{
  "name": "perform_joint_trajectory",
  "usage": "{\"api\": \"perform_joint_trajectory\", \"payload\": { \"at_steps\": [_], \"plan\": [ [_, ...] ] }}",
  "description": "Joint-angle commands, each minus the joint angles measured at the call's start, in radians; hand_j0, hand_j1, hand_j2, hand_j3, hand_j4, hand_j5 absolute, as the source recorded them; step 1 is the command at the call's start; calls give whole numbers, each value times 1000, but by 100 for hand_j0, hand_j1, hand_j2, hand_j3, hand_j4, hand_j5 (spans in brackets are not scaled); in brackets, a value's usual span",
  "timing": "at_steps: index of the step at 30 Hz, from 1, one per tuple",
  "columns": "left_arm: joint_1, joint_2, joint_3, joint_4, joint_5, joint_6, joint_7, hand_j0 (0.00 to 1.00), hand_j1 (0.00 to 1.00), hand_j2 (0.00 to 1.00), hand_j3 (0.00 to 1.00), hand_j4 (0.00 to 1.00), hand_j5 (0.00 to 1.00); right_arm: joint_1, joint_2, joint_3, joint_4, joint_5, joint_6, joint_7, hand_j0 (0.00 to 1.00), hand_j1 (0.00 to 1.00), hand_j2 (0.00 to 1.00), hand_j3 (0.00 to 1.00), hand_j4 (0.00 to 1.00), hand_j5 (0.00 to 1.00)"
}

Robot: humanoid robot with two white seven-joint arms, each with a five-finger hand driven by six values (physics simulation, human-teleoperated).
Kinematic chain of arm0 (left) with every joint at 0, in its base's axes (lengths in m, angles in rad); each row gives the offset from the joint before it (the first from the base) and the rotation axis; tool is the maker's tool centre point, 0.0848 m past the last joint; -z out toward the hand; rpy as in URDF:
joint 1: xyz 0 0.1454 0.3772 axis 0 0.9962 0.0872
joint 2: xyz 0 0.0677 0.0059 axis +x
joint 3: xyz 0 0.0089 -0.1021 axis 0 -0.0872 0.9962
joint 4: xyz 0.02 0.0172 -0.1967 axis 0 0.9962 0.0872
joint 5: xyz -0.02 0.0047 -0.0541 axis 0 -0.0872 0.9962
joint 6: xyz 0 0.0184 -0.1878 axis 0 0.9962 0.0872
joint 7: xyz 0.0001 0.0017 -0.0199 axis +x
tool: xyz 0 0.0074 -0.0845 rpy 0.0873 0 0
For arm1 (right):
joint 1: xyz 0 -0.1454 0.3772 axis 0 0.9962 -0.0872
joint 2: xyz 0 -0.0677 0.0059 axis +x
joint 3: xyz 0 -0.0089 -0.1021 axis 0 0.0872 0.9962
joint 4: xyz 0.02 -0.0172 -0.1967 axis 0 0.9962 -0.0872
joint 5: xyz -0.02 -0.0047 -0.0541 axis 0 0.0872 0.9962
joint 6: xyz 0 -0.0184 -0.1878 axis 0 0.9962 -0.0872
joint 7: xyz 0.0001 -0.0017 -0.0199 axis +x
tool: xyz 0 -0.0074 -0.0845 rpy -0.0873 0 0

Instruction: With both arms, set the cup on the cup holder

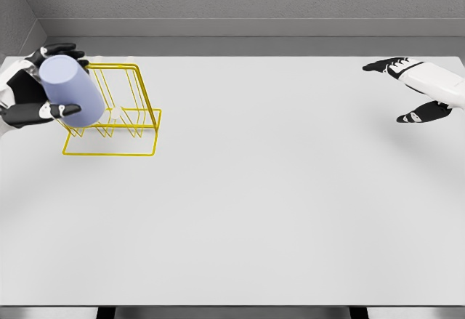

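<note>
We hold the lilac cup in our left robot hand, tilted over the yellow wire cup holder near the tabletop's far left corner. It still needs setting down. Our right robot hand waits empty, fingers spread.

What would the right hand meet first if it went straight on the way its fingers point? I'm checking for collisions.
The right hand is open, pointing left over the bare table. The way looks free; far across are the yellow cup holder and cup, though depth is unclear.
</note>
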Motion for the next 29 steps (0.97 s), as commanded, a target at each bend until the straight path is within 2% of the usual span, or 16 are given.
{"api": "perform_joint_trajectory", "payload": {
  "at_steps": [1, 12, 15, 17, 19, 22, 24, 27, 29],
  "plan": [
    [-2, 7, 0, -2, 6, 0, 0, 100, 100, 100, 100, 100, 100, 0, -1, -1, 0, -7, 1, -1, 100, 100, 100, 100, 100, 100],
    [8, 4, 5, -20, 14, -2, 0, 100, 100, 100, 100, 100, 100, 0, -1, -1, 0, -7, 1, -1, 100, 100, 100, 100, 100, 100],
    [31, 17, 14, -98, 11, -14, 0, 100, 100, 100, 100, 100, 100, 0, -1, -1, 0, -7, 1, -1, 100, 100, 100, 100, 100, 100],
    [80, 37, 19, -197, 9, -34, 0, 100, 100, 100, 100, 100, 100, 0, -1, -1, 0, -7, 1, -1, 100, 100, 100, 100, 100, 100],
    [112, 35, 25, -238, 14, -75, 0, 100, 100, 100, 100, 100, 100, 0, -1, -1, 0, -7, 1, -1, 100, 100, 100, 100, 100, 100],
    [114, 34, 14, -249, 20, -78, 0, 100, 100, 100, 100, 100, 100, 0, 0, -1, 0, -7, 1, -1, 100, 100, 100, 100, 100, 100],
    [118, 32, -43, -249, 17, -78, 0, 100, 100, 100, 100, 100, 100, 0, -1, -1, 0, -7, 1, -1, 100, 100, 100, 100, 100, 100],
    [137, 32, -69, -250, 8, -80, 0, 100, 100, 100, 100, 100, 100, 0, -1, -1, 0, -7, 1, -1, 100, 100, 100, 100, 100, 100],
    [135, 30, -95, -250, -38, -80, 0, 100, 100, 100, 100, 100, 100, 0, -1, -1, 0, -7, 1, -1, 100, 100, 100, 100, 100, 100]
  ]
}}
